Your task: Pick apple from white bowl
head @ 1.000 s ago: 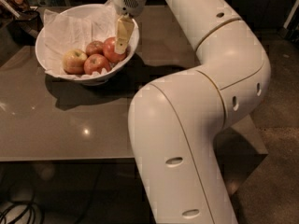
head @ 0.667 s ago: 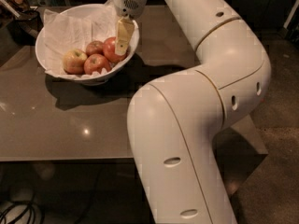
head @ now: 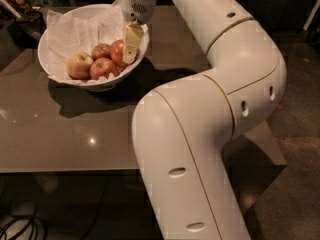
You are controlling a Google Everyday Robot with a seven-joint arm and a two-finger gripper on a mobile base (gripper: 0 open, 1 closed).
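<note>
Fingers (head: 131,40) of the gripper (head: 129,59): cream, one flat slab showing, lowered into the wide white paper-lined bowl (head: 46,64) on the grey counter (head: 75,134). Front face overlaps the right side of the glossy red apple (head: 116,51). Spread: cannot tell.

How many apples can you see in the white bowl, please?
4 in the white bowl: a yellow-green apple leftmost, two duller red apples in the middle, the bright red apple rightmost, partly behind the gripper. Others may be hidden.
</note>
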